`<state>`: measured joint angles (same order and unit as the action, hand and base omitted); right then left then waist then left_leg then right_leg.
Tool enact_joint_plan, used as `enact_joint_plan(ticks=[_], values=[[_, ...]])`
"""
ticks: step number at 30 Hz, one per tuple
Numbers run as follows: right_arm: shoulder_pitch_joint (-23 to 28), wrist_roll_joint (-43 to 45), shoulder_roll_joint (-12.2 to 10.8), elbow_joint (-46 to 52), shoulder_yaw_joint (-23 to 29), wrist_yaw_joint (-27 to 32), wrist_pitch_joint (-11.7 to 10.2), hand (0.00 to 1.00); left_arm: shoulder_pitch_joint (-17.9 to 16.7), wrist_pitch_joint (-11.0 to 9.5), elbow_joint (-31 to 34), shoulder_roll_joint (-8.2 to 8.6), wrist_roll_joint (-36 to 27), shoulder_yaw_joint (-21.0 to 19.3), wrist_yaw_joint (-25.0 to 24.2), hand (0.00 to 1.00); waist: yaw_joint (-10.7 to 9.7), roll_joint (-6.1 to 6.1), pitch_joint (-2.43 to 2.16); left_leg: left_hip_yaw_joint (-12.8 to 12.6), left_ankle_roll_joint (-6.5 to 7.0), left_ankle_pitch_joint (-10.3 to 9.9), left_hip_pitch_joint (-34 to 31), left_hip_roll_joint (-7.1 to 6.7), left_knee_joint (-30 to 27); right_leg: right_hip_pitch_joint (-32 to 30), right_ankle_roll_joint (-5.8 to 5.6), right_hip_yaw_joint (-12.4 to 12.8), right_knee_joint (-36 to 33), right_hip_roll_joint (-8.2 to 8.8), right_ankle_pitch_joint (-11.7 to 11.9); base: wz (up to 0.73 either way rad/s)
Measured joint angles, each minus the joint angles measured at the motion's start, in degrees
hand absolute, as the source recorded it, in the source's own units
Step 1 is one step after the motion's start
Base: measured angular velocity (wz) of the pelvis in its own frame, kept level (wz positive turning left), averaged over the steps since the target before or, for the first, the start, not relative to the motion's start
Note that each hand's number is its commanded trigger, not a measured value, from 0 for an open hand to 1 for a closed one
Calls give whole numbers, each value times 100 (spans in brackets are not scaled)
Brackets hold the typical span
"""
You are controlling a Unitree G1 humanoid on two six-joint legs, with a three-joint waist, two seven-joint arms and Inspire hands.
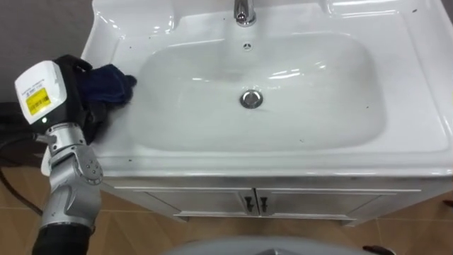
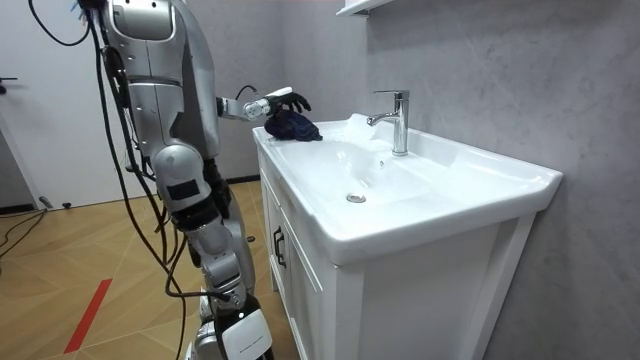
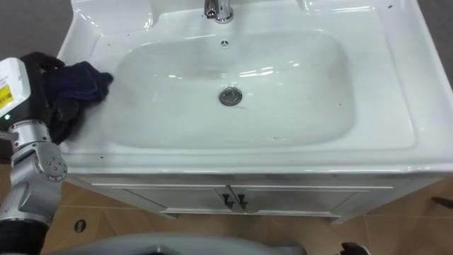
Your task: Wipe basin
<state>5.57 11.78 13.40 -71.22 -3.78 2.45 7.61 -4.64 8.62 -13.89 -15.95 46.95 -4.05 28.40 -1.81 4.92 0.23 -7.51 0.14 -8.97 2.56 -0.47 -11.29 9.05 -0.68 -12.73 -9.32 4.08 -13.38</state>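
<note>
Stands upright at the cabinet [image 2: 420, 290], on the room view's left, facing the basin [image 1: 410, 64]. Stretches left arm out to the basin's left rim. Sets left hand [image 1: 86, 106] on a dark blue cloth [image 1: 115, 81]. Cannot tell the hold: clasped round the cloth or just laid on it, dark on dark. Leaves cloth bunched up on the flat left rim, right at the bowl's edge, one end poking toward the bowl, not down in it. Touches hand and cloth together.

Shows white bowl with glossy highlights, a few tiny dark specks on bowl and rim. Puts round metal drain [image 1: 250, 98] mid-bowl, well apart from the cloth. Puts chrome faucet [image 1: 244, 10] at the back rim, centred, spout over the bowl, with a small overflow hole [image 1: 246, 47] just below it. Has two white doors [image 1: 212, 202] under the front rim, both closed, dark handles [image 1: 255, 204] side by side at the seam. Sits on wood floor [image 2: 60, 250], against grey wall [image 2: 500, 70].
</note>
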Motion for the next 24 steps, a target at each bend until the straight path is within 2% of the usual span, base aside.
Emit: enact_joint_plan(ticks=[9,21,24], values=[[20,1,1,18,-68,4,3,0,0,23,77,0,101,0,0,0,16,0,-43,0,0,0,1,0,-4,5,-1,-3,46,-1,0,0],[23,49,1,-4,-72,3,-1,0,1,23,103,0,138,-3,0,0,-3,-14,-42,15,0,0,1,-1,-7,6,-1,13,47,0,0,0],[28,48,-3,-6,-117,-17,-1,0,1,19,265,0,4,-1,-16,0,-69,-46,-27,16,0,1,0,-3,0,14,-1,4,50,-2,0,1]])
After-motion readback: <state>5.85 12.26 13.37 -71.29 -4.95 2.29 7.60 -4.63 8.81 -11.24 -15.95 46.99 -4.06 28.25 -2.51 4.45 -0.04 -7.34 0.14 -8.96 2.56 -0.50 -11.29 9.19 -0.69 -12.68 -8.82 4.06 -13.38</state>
